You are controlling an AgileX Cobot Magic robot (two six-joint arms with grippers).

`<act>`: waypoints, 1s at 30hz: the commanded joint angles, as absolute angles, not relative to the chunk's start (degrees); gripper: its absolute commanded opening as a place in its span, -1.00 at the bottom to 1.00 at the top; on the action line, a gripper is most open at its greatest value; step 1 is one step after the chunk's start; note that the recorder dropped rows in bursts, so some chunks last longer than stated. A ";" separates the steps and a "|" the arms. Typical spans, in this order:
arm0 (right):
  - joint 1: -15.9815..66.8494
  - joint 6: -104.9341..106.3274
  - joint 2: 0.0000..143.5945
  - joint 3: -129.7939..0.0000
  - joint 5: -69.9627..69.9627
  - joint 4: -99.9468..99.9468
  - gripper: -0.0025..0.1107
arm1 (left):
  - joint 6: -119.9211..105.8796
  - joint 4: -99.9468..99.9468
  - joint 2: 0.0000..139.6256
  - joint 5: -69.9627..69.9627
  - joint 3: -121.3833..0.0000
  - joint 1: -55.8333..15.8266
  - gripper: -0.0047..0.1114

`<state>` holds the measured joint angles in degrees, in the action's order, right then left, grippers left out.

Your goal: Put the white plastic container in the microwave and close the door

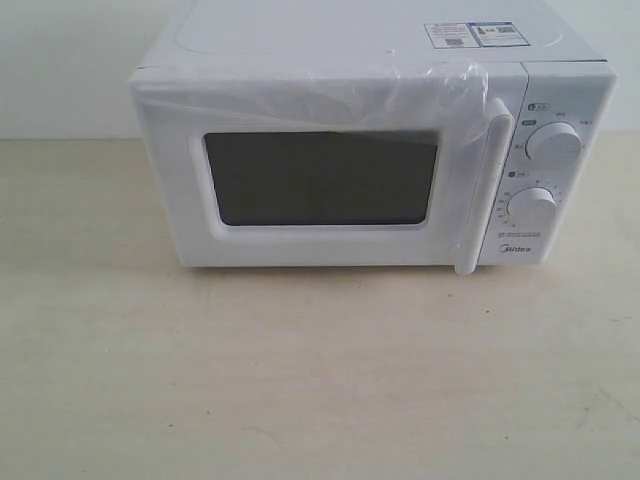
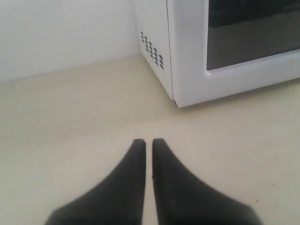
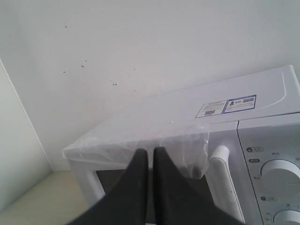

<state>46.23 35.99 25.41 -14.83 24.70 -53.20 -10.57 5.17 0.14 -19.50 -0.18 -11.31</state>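
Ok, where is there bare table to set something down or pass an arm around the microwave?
The widest bare patch is the table in front of the closed door, running the full width of the exterior view. A second strip lies left of the microwave, beside its vented side wall. To its right only a narrow margin shows.

One microwave (image 1: 300, 45) — one door (image 1: 320, 180), two knobs (image 1: 553, 143) (round), two stickers (image 1: 447, 36).
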 commanded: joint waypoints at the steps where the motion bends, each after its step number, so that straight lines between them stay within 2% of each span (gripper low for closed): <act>1: 46.31 36.07 25.31 -14.83 25.01 -53.05 -0.96 | -9.83 5.10 0.00 -19.37 0.00 -8.58 -0.84; 4: 46.31 36.07 25.31 -14.83 25.01 -53.05 -0.96 | -9.83 5.10 0.00 -19.37 0.00 -5.46 -0.84; 9: 46.31 36.07 25.31 -14.83 25.01 -53.05 -0.96 | -9.83 5.10 0.00 -19.37 0.00 9.33 -0.84; 14: 46.31 36.07 25.31 -14.83 25.01 -53.05 -0.96 | -9.83 5.10 0.00 -19.37 0.00 15.76 -0.84; 24: 45.57 36.09 24.32 -14.83 24.86 -53.05 -0.96 | -9.83 5.10 0.00 -19.37 0.00 17.08 -0.84; 30: 35.65 36.09 21.71 -14.83 25.09 -53.05 -0.96 | -9.83 5.10 0.00 -19.37 0.00 17.08 -0.84</act>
